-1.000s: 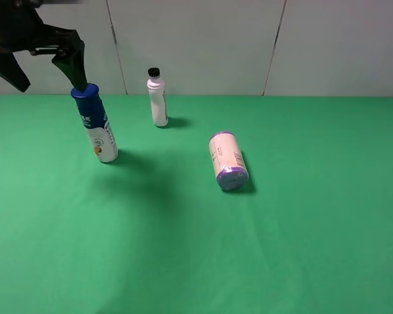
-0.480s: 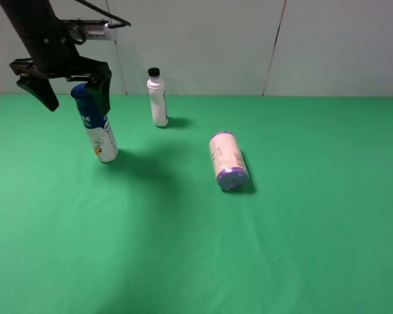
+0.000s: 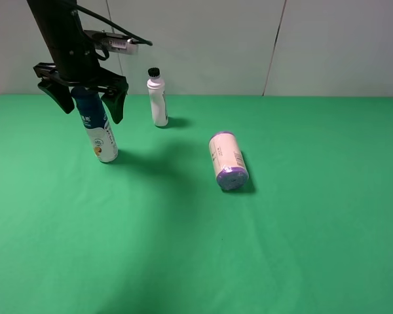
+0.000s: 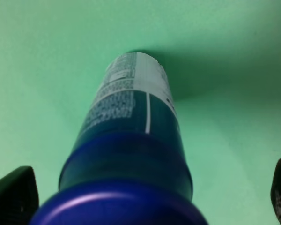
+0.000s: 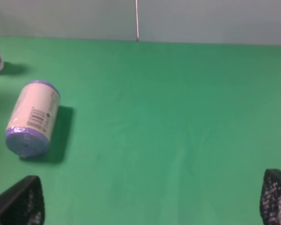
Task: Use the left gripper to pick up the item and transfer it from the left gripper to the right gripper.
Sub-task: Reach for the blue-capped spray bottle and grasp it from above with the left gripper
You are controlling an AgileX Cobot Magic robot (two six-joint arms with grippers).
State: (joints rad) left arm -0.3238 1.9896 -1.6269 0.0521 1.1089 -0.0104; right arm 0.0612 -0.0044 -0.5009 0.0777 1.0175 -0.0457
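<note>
The item [image 3: 99, 131], a tall bottle with a blue top and a white lower body, stands upright at the back left of the green table [image 3: 196, 248]. My left gripper [image 3: 86, 104] hangs over its top, open, one finger on each side of the upper blue part, not touching it. In the left wrist view the item [image 4: 131, 122] and its dark blue cap fill the middle, and the left gripper [image 4: 147, 192] has its fingertips [image 4: 14, 197] wide apart at the frame's edges. My right gripper [image 5: 147, 199] is open over bare cloth, out of the exterior high view.
A small white bottle with a black cap [image 3: 158, 98] stands to the right of the item near the back wall. A stubby pale cylinder with a purple end [image 3: 228, 161] lies on its side mid-table, also in the right wrist view [image 5: 33, 117].
My left gripper has come down and to the right from the upper left corner and now straddles the item's top. The bottles have not moved.
</note>
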